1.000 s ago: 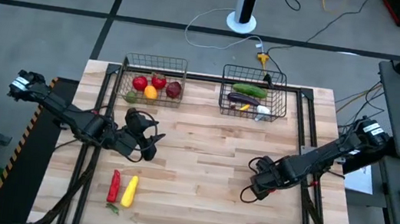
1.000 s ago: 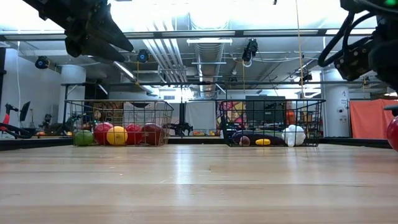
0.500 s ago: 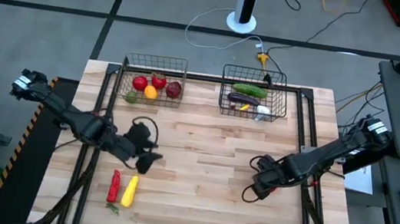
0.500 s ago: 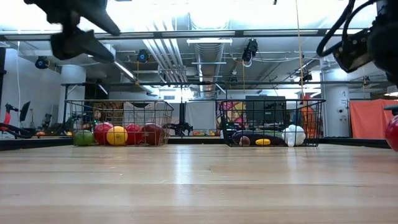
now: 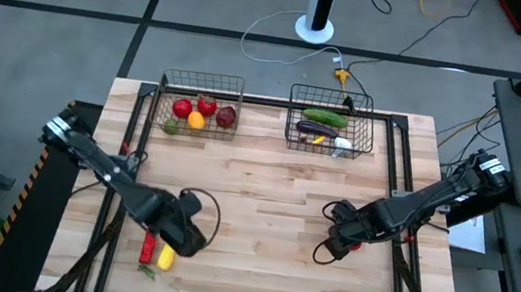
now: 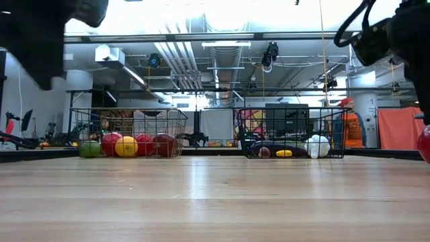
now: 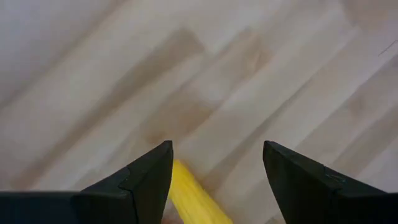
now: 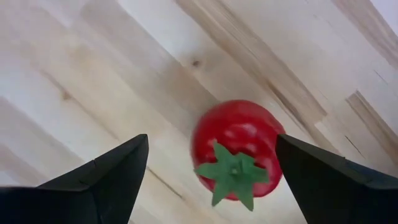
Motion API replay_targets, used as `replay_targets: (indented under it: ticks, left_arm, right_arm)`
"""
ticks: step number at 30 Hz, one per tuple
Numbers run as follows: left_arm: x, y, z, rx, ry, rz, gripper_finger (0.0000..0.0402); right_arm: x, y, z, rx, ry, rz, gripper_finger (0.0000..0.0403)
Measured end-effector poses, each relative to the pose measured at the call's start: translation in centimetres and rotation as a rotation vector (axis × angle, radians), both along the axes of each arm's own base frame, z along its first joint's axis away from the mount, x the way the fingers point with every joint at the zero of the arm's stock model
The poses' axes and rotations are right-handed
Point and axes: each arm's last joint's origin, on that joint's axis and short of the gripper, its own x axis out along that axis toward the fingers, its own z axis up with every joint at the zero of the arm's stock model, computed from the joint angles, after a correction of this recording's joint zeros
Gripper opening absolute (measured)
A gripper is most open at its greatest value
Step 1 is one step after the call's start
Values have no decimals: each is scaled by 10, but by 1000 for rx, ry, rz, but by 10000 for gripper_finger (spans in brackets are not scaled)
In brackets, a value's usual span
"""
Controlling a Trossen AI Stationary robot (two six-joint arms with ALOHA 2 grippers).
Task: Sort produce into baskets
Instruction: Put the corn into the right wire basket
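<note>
My left gripper (image 5: 179,241) hangs open over a long yellow piece (image 5: 167,253) that lies on the table beside a long red piece (image 5: 147,246). In the left wrist view my left gripper (image 7: 214,149) has the yellow piece's end (image 7: 191,199) below, between the fingers. My right gripper (image 8: 211,138) is open, its fingers on either side of a red tomato (image 8: 235,146) with a green calyx, which lies on the table (image 5: 353,246). Neither gripper touches anything. The two wire baskets (image 5: 199,108) (image 5: 329,125) stand at the far edge.
The left basket holds red, orange, dark-red and green round pieces (image 6: 126,146). The right basket holds a cucumber (image 5: 325,118), a purple piece, a yellow one and a white one (image 6: 317,145). A small green piece (image 5: 145,270) lies near the front edge. Bare wood lies mid-table.
My left gripper has swung toward the table's near edge and come down over the yellow and red long pieces. The produce has not moved.
</note>
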Motion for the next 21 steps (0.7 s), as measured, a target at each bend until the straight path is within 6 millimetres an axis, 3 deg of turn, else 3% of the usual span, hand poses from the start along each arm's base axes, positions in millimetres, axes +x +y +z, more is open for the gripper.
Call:
replay_targets:
  ticks: [10,21]
  left_arm:
    - [-1,-33,-31,16,205,69,231]
    - [0,-47,-76,41,322,88,231]
  right_arm:
    - [10,3,18,-20,-85,72,339]
    - [15,3,27,-34,-125,115,336]
